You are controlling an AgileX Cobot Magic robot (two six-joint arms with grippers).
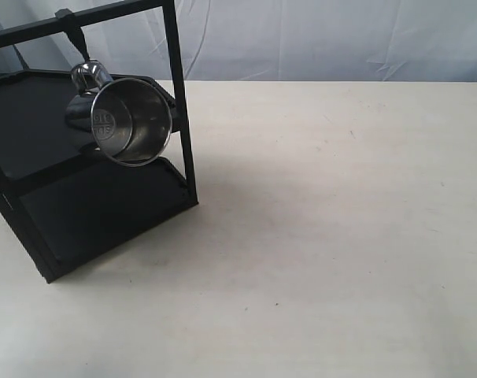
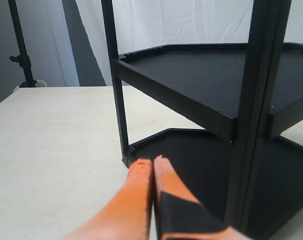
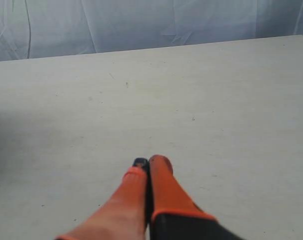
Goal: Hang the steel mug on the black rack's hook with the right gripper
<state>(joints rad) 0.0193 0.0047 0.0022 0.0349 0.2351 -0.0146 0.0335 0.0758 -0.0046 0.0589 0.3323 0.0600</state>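
Note:
The steel mug (image 1: 131,120) hangs by its looped handle (image 1: 87,75) from the hook (image 1: 80,41) under the top crossbar of the black rack (image 1: 89,213), its open mouth turned toward the camera. No gripper shows in the exterior view. In the left wrist view my left gripper (image 2: 151,161) is shut with nothing in it, close to the rack's lower shelf (image 2: 191,150). In the right wrist view my right gripper (image 3: 149,164) is shut and empty above bare tabletop. Neither mug nor rack appears in that view.
The pale table (image 1: 341,236) stretches to the right of the rack. A white cloth backdrop (image 1: 317,35) hangs behind it. In the left wrist view a dark stand (image 2: 21,55) rises past the table's far edge.

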